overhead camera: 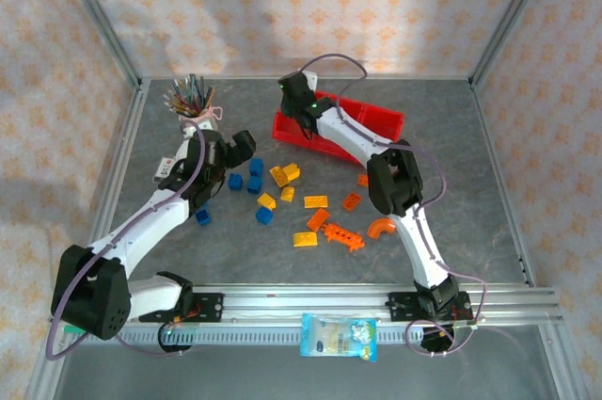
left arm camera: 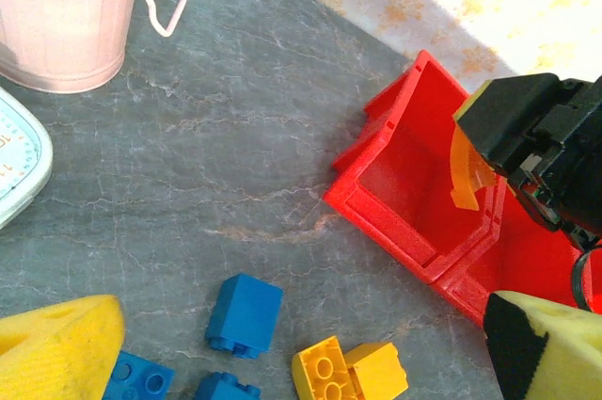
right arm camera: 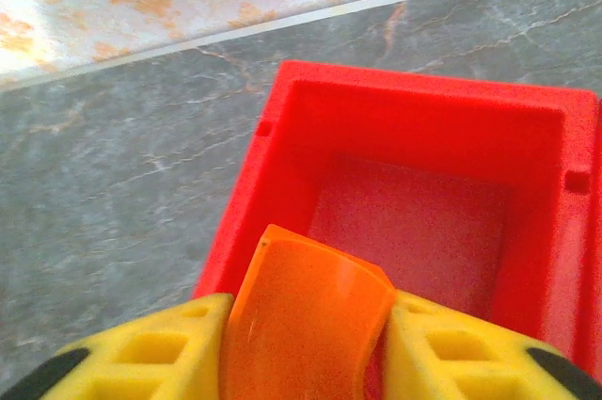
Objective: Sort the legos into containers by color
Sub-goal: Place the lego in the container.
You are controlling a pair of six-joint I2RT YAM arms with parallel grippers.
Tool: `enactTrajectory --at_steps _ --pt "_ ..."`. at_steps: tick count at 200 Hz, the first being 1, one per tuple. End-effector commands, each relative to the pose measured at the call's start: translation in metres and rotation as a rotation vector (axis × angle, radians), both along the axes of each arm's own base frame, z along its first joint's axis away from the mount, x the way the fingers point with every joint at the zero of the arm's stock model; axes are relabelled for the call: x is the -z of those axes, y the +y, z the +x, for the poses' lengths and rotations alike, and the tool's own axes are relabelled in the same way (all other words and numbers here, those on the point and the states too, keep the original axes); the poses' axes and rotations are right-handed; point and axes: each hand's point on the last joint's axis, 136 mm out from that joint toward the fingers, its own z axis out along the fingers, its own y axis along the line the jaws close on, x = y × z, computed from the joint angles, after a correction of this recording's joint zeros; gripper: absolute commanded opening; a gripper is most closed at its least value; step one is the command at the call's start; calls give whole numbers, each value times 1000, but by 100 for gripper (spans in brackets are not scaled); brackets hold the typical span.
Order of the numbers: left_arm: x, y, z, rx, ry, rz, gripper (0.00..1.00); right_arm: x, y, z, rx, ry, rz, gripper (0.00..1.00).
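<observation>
My right gripper (right arm camera: 306,348) is shut on an orange arch lego (right arm camera: 306,311), held just above the near wall of the left end bin of the red containers (right arm camera: 414,104). The bin below it looks bare. In the top view this gripper (overhead camera: 301,104) is over the left end of the containers (overhead camera: 376,120). My left gripper (left arm camera: 301,362) is open, hovering over a blue lego (left arm camera: 245,313) and a yellow lego (left arm camera: 350,374) on the table. Blue (overhead camera: 256,167), yellow (overhead camera: 285,174) and orange legos (overhead camera: 343,235) lie scattered between the arms, with another orange arch (overhead camera: 381,228).
A pink cup of pencils (overhead camera: 193,99) stands at the back left, close to the left arm. A pale flat object (left arm camera: 14,165) lies beside it. A packet (overhead camera: 339,336) rests on the front rail. Metal frame posts border the table.
</observation>
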Motion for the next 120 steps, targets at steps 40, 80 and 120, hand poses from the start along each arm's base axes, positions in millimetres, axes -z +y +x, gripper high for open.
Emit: enactTrajectory --at_steps 40,80,120 --pt "-20 -3 11 26 -47 1 99 -44 -3 19 -12 -113 -16 57" --pt "-23 -9 5 55 -54 -28 99 -71 -11 -8 -57 -96 -9 61" --pt "-19 -21 -8 113 -38 -57 99 -60 -45 -62 -61 5 -53 67"
